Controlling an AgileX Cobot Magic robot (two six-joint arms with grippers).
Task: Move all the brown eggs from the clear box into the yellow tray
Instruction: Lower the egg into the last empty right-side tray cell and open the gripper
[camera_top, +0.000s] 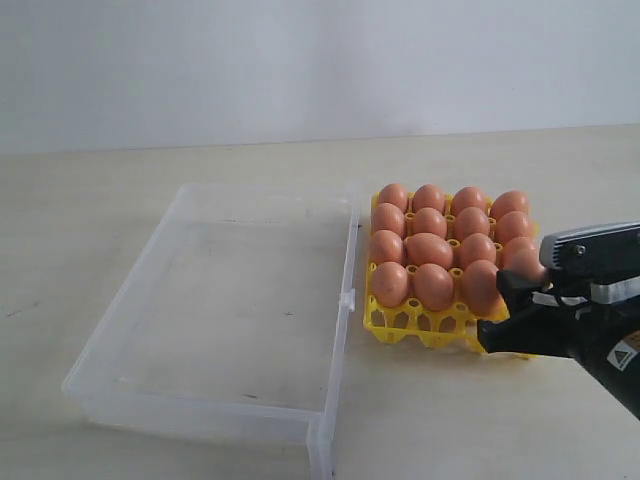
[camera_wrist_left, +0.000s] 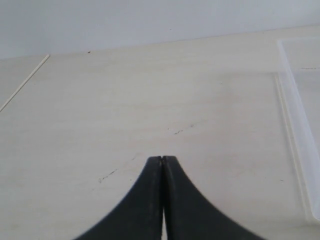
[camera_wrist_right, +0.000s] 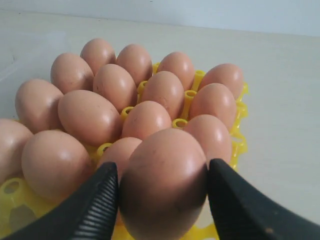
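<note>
One brown egg (camera_wrist_right: 162, 195) sits between the two black fingers (camera_wrist_right: 95, 205) of the right gripper (camera_wrist_right: 161, 170). The fingers stand wide apart but press against the egg's flanks on both sides, so the gripper is clamped on it. The ribbed pad of one finger lies against the shell. This egg is at the near right corner of the yellow tray (camera_top: 420, 325) in the exterior view. Whether it already rests in its cup or hangs just above it cannot be told. The other brown eggs (camera_top: 430, 250) fill the tray behind and beside it, packed in close rows and touching one another, with yellow lattice posts showing between them. The tray stands on the pale table (camera_top: 150, 170), just beside the right wall of the clear box (camera_top: 205, 415), near the box's small latch tab (camera_top: 347, 298). The box lies flat on the table to the tray's left, and its transparent floor shows the tabletop through it. The right arm reaches in from the lower right of the exterior view. The left gripper (camera_wrist_left: 162, 160) has its two dark fingertips pressed together with nothing between them, above bare tabletop, with a corner of the clear box near it.
</note>
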